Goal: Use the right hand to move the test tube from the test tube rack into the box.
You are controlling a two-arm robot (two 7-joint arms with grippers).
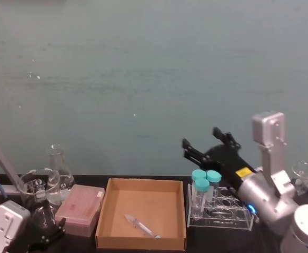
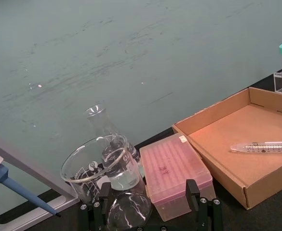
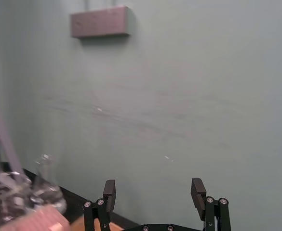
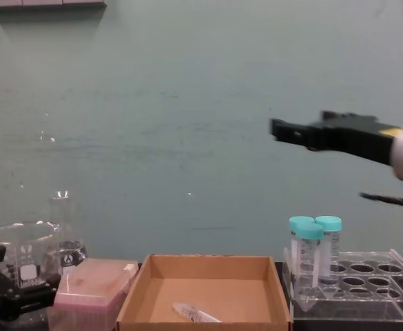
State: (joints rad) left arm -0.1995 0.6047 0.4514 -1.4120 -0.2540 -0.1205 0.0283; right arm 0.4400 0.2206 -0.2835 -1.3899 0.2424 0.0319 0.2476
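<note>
Box (image 1: 105, 211): one, low walls, floor bare apart from the tube, with free floor toward its 10–12 o'clock in the head view. One test tube (image 1: 141, 225) lies flat on that floor near the front wall, roughly 5 o'clock from box centre. Its long axis runs diagonally, 10-to-4 o'clock in the head view; I can't tell from there which end is the tip. In the left wrist view the pointed tip faces the pink box.

Test tube rack (image 1: 238, 224): one, just beside the box's right wall, small gap between them. Three wide teal-capped tubes (image 1: 206, 184) stand upright in its left holes; the other holes are open.

Right hand (image 1: 209, 141) hangs in the air above and behind the rack, fingers spread wide, nothing between them, aimed toward 10 o'clock. Clear air around it.

Left gripper (image 1: 47, 237) sits low at the table's front-left corner, fingers apart, empty, close to one pink box (image 1: 80, 210), one beaker (image 1: 37, 187) and one flask (image 1: 59, 166).
</note>
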